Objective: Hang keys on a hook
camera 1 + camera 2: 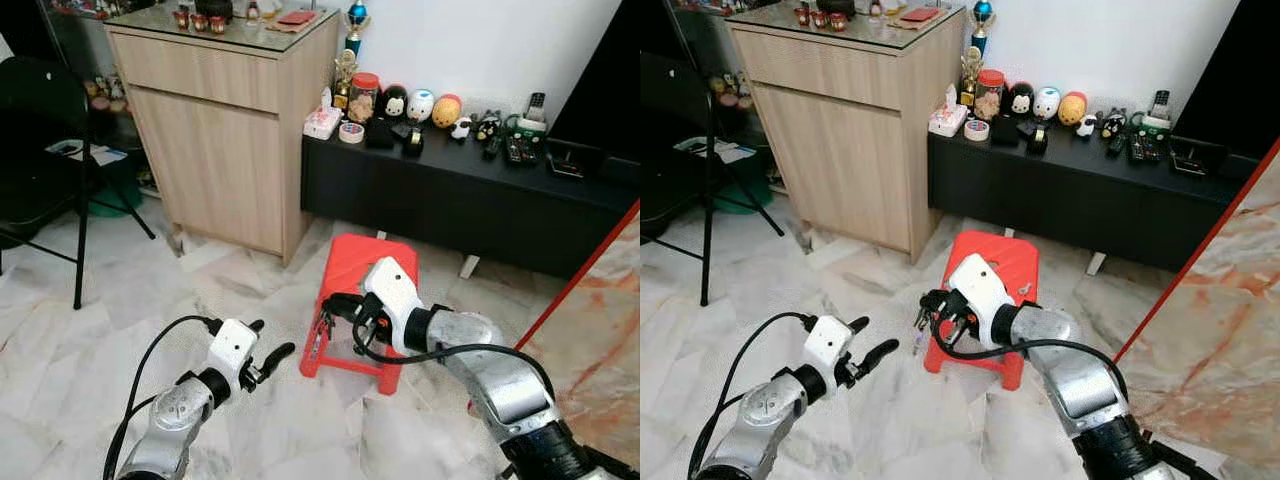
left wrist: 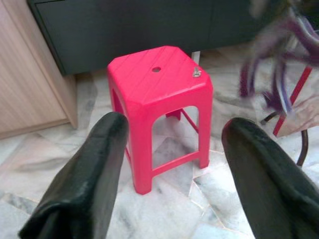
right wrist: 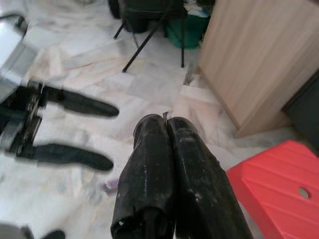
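The right pincer [image 1: 931, 312], fingers pressed together, pinches the keys [image 1: 923, 320], which dangle at the red stool's [image 1: 1008, 262] 9 o'clock edge; hanging by so thin a nip, the one bunch could swing and slip to the floor. The left pincer [image 1: 268, 345] is spread and empty; one stool, two pincers, no hook that I can make out

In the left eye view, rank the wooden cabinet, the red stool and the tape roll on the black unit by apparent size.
1. wooden cabinet, largest by far.
2. red stool, though it stands nearer the camera.
3. tape roll, smallest.
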Controlling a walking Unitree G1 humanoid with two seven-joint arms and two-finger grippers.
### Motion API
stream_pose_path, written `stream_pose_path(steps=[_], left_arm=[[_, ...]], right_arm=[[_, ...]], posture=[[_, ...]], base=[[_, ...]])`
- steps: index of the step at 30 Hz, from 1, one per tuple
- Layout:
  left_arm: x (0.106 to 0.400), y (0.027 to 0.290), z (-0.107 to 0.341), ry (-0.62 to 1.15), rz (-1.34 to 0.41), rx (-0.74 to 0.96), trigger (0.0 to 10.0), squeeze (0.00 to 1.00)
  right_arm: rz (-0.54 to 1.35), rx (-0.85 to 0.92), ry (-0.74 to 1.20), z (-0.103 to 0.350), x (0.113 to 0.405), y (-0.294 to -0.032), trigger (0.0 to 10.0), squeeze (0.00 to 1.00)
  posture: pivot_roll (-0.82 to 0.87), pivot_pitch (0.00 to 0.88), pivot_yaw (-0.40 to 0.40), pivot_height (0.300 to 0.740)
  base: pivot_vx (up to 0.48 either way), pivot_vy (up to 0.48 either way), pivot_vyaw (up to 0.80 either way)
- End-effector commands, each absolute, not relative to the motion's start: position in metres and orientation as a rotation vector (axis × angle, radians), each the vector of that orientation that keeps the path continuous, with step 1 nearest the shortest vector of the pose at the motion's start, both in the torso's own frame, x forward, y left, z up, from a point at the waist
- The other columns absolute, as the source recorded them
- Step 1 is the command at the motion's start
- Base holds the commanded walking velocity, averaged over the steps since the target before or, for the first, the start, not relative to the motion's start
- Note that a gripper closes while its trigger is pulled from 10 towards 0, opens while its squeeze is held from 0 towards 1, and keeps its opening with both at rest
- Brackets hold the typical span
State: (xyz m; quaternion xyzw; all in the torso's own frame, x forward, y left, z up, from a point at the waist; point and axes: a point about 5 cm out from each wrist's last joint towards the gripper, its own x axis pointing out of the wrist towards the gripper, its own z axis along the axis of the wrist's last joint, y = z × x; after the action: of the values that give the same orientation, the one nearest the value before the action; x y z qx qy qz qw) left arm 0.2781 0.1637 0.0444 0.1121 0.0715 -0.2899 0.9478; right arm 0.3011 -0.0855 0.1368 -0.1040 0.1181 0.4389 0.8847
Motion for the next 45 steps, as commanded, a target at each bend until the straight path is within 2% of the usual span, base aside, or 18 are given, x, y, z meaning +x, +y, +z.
stream_pose_path(steps=[1,10,11,30,45], left_arm=[[0.279,0.159,0.046,0.134,-0.617,0.214,10.0,1.0],[0.279,0.152,0.05,0.113,-0.651,0.195,10.0,1.0],[0.279,0.151,0.05,0.114,-0.652,0.188,10.0,0.0],[0.284,0.139,0.051,0.1,-0.635,0.13,10.0,0.0],[0.288,0.139,0.055,0.058,-0.566,0.147,10.0,0.0]], right_arm=[[0.882,-0.211,0.168,0.158,0.306,-0.088,10.0,0.0],[0.779,-0.127,0.171,0.164,0.312,-0.085,10.0,0.0],[0.763,-0.108,0.172,0.165,0.313,-0.083,10.0,0.0],[0.707,0.002,0.174,0.173,0.303,-0.055,10.0,0.0],[0.716,0.0,0.23,0.167,0.294,-0.054,10.0,0.0]], posture=[[0.06,0.0,-0.109,0.74],[0.07,0.0,-0.11,0.74],[0.07,0.0,-0.112,0.74],[0.07,0.0,-0.119,0.74],[0.06,0.0,-0.121,0.74]], base=[[0.0,0.0,0.0],[0.0,0.0,0.0],[0.0,0.0,0.0],[0.0,0.0,0.0],[0.0,0.0,0.0]])
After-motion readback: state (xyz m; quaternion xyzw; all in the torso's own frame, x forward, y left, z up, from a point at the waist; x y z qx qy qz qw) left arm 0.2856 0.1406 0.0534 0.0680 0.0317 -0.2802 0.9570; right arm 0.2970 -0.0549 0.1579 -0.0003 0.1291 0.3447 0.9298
